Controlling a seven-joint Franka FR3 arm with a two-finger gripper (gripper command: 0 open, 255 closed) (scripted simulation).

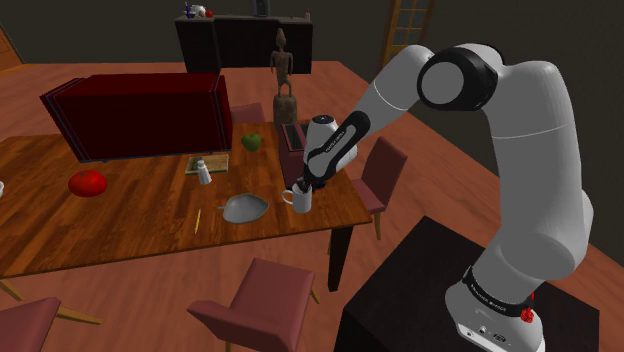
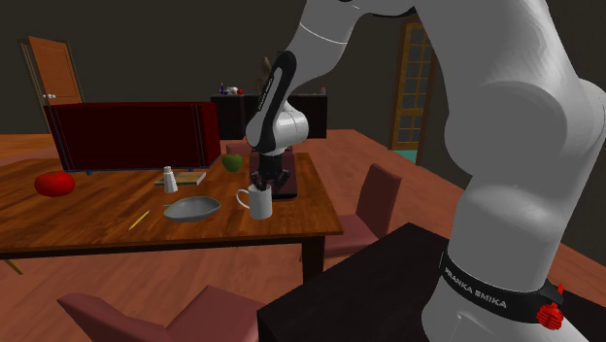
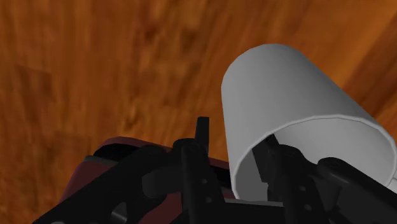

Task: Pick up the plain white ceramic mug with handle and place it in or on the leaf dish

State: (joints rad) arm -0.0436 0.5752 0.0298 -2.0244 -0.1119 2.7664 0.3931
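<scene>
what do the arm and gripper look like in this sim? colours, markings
The arm is glossy white, with rounded links and dark grey joints. A black band near its base carries white lettering, FRANKA EMIKA, with a small red mark beside it. The gripper is all black, with two slim fingers.

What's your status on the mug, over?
Gripper open, straddling mug wall, one finger inside. White mug upright on table, not lifted. Leaf dish beside it, nothing between.
</scene>
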